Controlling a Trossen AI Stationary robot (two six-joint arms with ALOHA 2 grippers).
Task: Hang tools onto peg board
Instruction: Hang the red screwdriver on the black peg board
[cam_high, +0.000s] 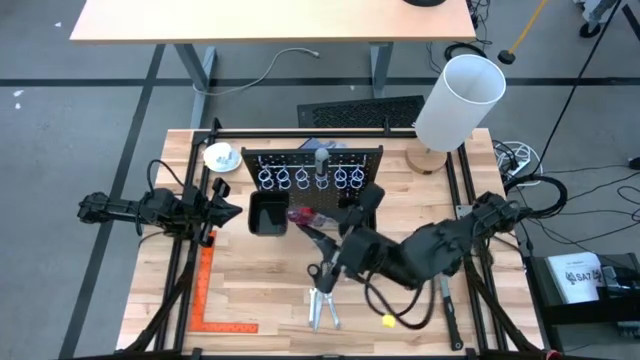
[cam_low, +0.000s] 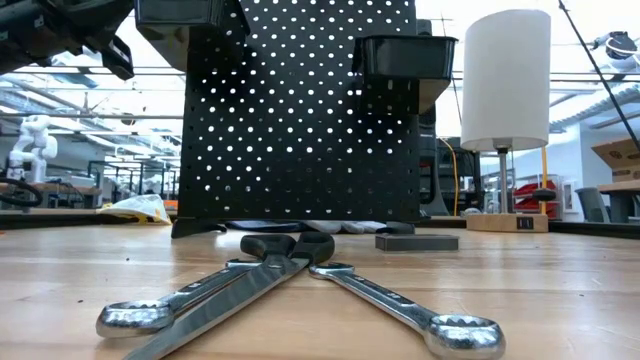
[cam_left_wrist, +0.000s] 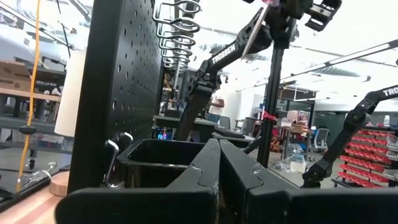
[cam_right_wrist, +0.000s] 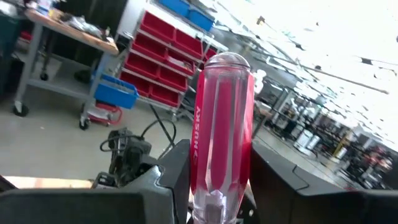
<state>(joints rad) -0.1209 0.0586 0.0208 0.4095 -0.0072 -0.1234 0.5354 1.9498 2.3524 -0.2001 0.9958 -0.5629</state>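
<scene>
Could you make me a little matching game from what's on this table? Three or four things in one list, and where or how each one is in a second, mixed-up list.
Things:
1. red-handled screwdriver
2. scissors
3. white lamp
4. left gripper

Places or states:
A. lying flat on the table in front of the peg board
B. shut, holding nothing
C. held between the right gripper fingers
D. standing at the table's far right corner

Pairs: 1-C, 2-A, 3-D, 4-B

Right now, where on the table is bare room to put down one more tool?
Bare wood lies between the orange ruler and the scissors. It is crowded near the peg board, where the right gripper holds the red screwdriver.
</scene>
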